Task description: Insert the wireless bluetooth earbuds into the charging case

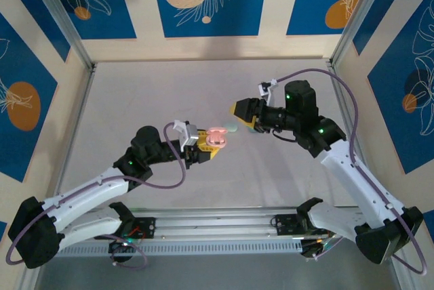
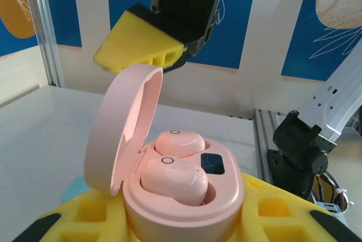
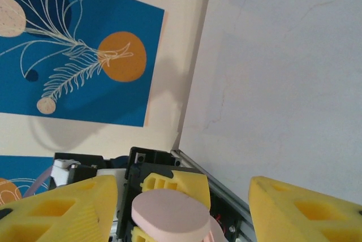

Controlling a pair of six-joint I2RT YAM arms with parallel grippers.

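My left gripper (image 1: 207, 144) is shut on the pink charging case (image 1: 217, 139), holding it above the table. In the left wrist view the case (image 2: 186, 211) sits between my yellow fingers (image 2: 280, 214) with its lid (image 2: 121, 134) standing open. Two pink earbuds lie in its wells, one in front (image 2: 172, 178) and one behind (image 2: 180, 142). My right gripper (image 1: 243, 117) hovers just right of the case, open and holding nothing. In the right wrist view its yellow fingers (image 3: 68, 208) stand wide apart, and the pink lid (image 3: 169, 215) shows from behind between them.
A pale blue rounded object (image 1: 232, 128) lies on the table right by the case, between the two grippers. Patterned walls and a metal frame (image 1: 68, 29) close off the back and sides. The rail (image 1: 217, 225) with the arm bases runs along the near edge.
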